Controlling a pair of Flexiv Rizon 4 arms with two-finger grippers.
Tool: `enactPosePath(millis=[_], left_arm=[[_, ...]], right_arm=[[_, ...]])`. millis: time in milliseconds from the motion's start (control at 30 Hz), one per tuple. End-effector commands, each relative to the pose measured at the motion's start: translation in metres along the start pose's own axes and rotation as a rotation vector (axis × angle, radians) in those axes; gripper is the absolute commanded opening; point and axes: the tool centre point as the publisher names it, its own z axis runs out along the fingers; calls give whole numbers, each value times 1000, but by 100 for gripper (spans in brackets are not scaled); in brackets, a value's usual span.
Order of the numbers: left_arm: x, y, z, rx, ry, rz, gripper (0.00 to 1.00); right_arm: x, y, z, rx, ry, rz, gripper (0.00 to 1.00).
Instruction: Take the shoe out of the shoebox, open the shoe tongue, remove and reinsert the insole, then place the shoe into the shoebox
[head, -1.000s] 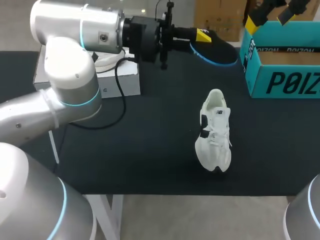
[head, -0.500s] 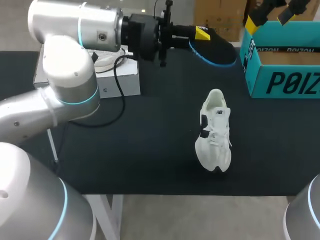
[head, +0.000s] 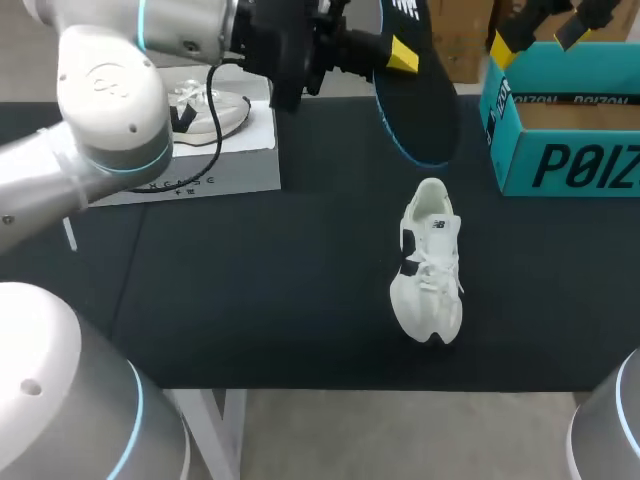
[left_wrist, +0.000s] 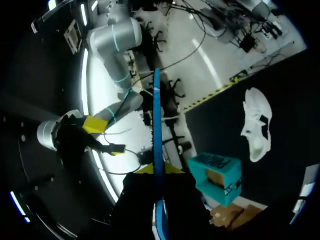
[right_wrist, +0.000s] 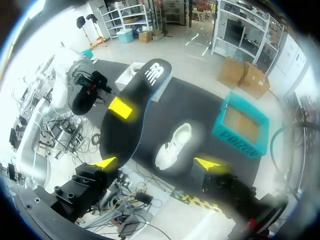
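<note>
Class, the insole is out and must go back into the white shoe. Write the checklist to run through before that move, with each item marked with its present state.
1. Grip: left hand shut on the insole: ok.
2. Is the shoe upright, opening up: ok.
3. Is the tongue pulled open enough: cannot tell.
4. Is the right hand open and empty, free to steady the shoe: ok.
5. Insole lined up at the shoe's opening: not ok, it is held high and apart from the shoe.
</note>
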Motion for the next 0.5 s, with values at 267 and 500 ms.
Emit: enactPosePath(millis=[267,500], left_arm=[[18,-3,3,-8,-102,339,0],[43,6,7,-26,-136,277,0]], right_arm=[[0,2,0,4,0,1,100],[0,2,0,4,0,1,100]])
